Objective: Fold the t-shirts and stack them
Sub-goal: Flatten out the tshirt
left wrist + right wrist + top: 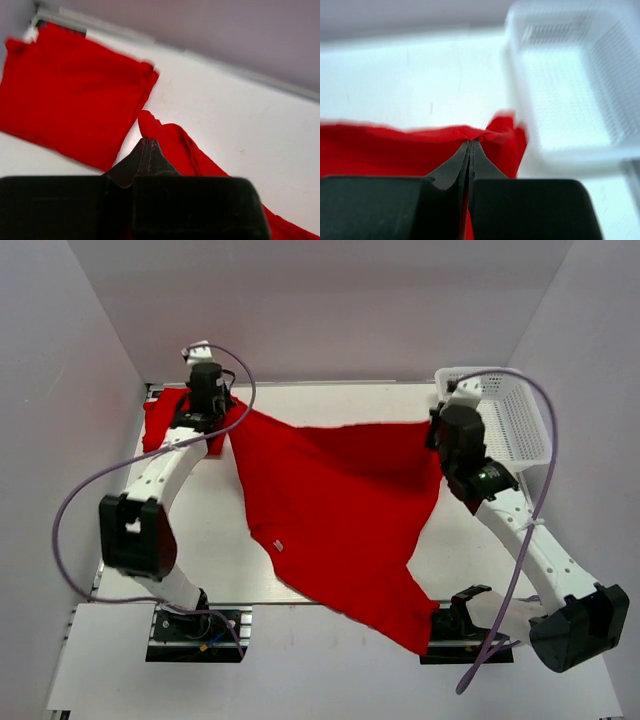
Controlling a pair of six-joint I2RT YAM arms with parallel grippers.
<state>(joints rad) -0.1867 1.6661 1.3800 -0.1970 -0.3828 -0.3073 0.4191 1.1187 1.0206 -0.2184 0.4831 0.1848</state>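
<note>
A red t-shirt (335, 510) hangs stretched between both grippers above the table, its lower part trailing toward the near edge. My left gripper (228, 412) is shut on one top corner of it; the wrist view shows the cloth (172, 145) pinched at the closed tips (148, 141). My right gripper (437, 425) is shut on the other top corner, with cloth (395, 150) bunched at its tips (470, 142). A folded red t-shirt (160, 420) lies flat at the far left corner, also in the left wrist view (70, 92).
A white mesh basket (505, 420) stands at the far right, close behind my right gripper; it shows blurred in the right wrist view (570, 75). White walls enclose the table (210, 550) on three sides.
</note>
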